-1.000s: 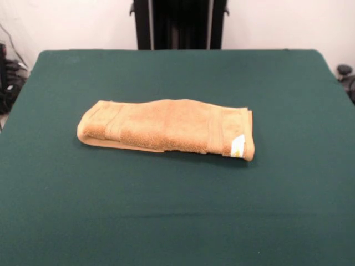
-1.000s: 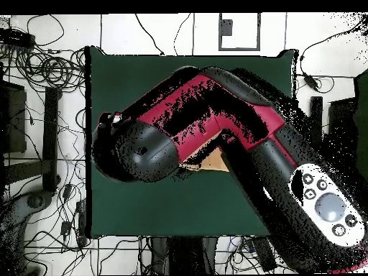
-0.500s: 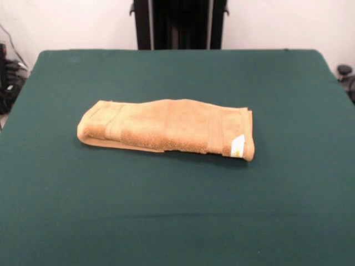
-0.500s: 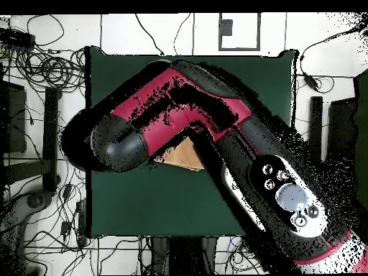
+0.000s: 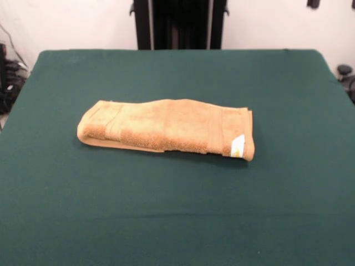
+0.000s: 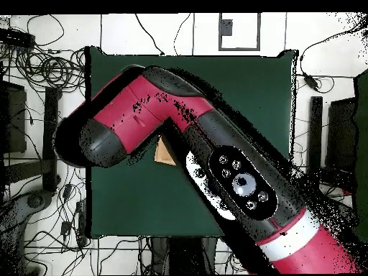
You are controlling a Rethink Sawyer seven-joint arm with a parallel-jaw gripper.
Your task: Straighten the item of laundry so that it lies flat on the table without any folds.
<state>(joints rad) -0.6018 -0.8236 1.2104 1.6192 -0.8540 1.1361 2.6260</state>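
- Front view: the towel (image 5: 166, 130) is being seen folded into a long thick bundle near the middle of the table (image 5: 177, 221), long axis running 9 to 3 o'clock.
- The white care tag (image 5: 238, 146) is showing at the towel's 4 o'clock end, on the rounded fold facing the camera.
- Woven band borders are being seen across both short ends; a thin lower layer is sticking out along the 7 o'clock edge.
- Green felt is lying bare all round the towel, which is sitting well apart from every table edge.
- The black pedestal (image 5: 178, 23) is standing at 12 o'clock behind the table's far edge; a small dark piece (image 5: 314, 3) is poking in at the top edge near 1 o'clock, too little of it showing to be identified.
- Overhead view: the red and black arm (image 6: 180, 136) is stretching from 5 o'clock toward 9 o'clock over the table (image 6: 244, 79), covering most of the towel.
- Only a small tan corner of the towel (image 6: 167, 152) is being seen beside the arm, near the table's centre.
- The claw is not clearly made out in either view; apart or together cannot be told.
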